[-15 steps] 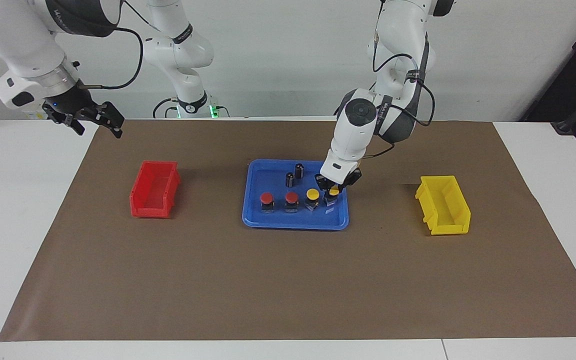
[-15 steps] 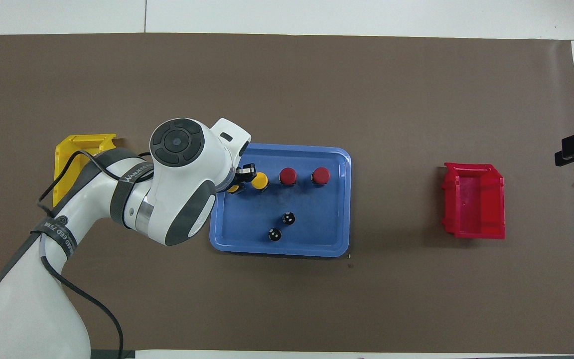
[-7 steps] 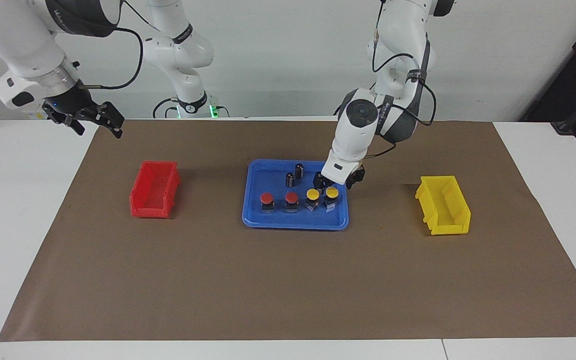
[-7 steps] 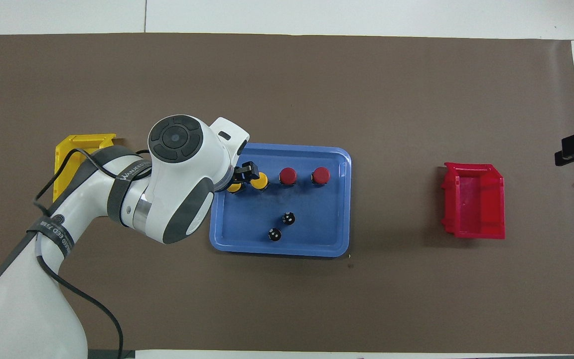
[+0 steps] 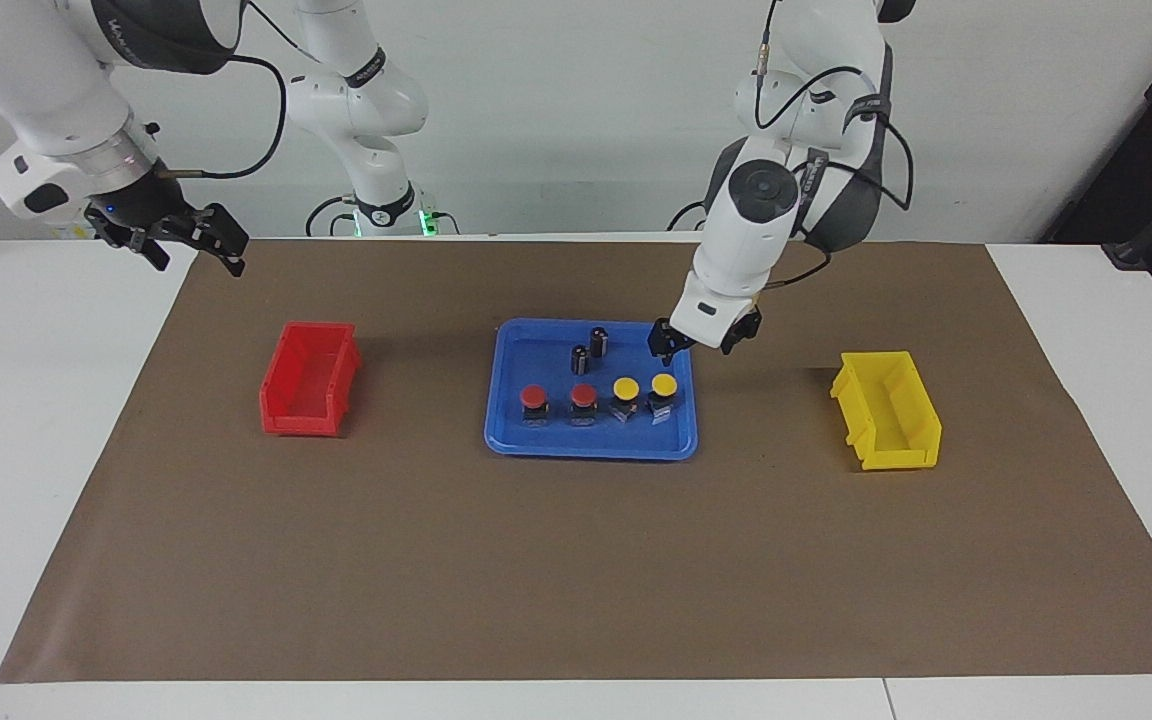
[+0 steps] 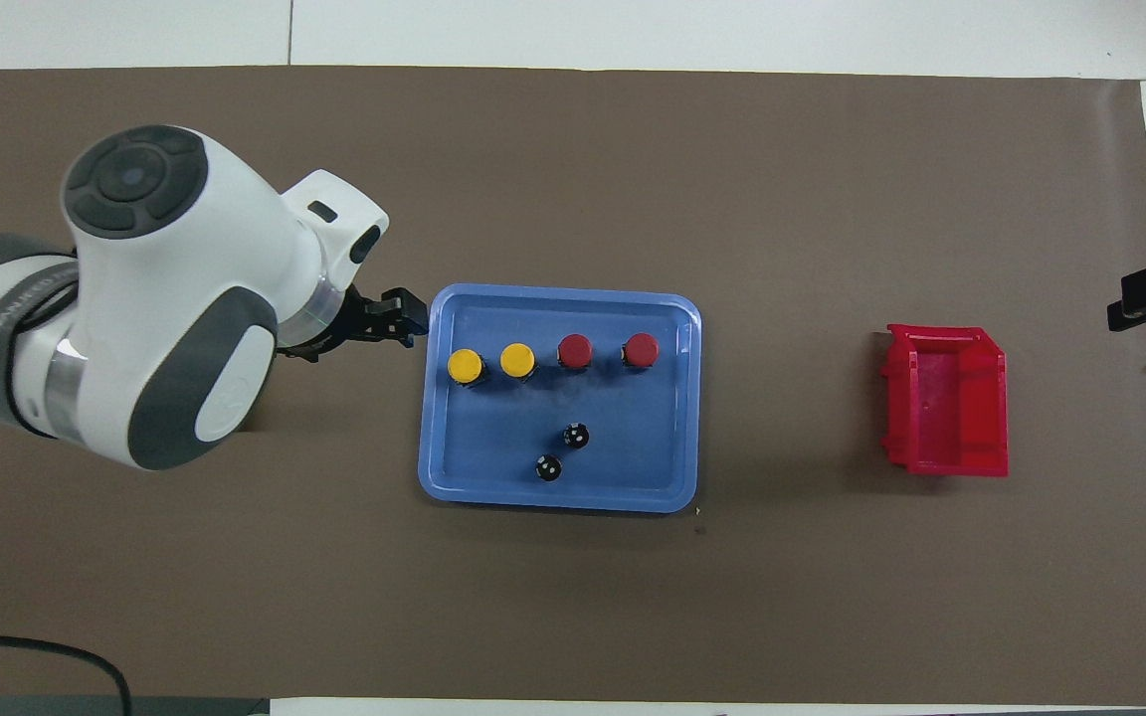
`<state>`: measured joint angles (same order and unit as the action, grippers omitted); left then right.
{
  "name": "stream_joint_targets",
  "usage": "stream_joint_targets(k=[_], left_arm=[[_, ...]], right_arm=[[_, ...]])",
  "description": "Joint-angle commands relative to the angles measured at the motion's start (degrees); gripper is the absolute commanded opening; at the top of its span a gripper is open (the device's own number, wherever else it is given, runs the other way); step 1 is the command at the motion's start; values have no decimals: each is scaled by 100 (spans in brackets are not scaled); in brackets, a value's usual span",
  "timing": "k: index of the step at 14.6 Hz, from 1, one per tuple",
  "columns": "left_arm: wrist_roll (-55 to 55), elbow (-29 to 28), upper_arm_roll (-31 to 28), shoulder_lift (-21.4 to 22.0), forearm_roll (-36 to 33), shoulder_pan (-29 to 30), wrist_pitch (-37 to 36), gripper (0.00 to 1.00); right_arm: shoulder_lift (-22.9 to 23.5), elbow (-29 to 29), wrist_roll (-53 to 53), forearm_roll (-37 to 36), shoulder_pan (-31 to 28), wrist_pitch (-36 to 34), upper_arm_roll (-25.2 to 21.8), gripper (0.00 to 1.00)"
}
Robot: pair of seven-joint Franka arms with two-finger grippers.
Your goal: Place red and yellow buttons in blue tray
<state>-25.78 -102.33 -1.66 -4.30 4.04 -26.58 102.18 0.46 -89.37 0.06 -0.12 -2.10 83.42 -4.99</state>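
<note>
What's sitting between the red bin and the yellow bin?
The blue tray sits between the red bin and the yellow bin, holding the four buttons and two dark cylinders. The facing view shows it best.

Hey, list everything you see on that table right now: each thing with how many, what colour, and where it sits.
Blue tray: one, blue, middle of the brown mat.
Red buttons: two, red caps, in the tray, in its row farthest from the robots, toward the right arm's end.
Yellow buttons: two, yellow caps, same row, toward the left arm's end.
Dark cylinders: two, black, in the tray, nearer to the robots than the buttons.
Red bin: one, red, toward the right arm's end.
Yellow bin: one, yellow, toward the left arm's end.
Brown mat: one, covering the white table.
Left claw: open, holding nothing, over the tray's edge.
Right claw: open, waiting high above the middle of the mat's end edge.
</note>
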Motion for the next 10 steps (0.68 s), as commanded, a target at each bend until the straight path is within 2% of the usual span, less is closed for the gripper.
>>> stream_joint_targets(k=[1,4,7,10], left_arm=[[957,-67,-27,463,-35,528,-522,100],[1539,55,-27,640,-35,1127,-874,100],[2154,564,-27,676,-35,1689,-1532,100],[2471,732,-36,719,-35,2050,-1789,100]], right_arm=[[-81,-116,-85,-15,-9,60,7,100],[-81,-116,-85,-24,-9,60,7,100],[-81,-116,-85,-15,-9,60,7,100],[-81,-116,-85,-15,-9,60,7,100]])
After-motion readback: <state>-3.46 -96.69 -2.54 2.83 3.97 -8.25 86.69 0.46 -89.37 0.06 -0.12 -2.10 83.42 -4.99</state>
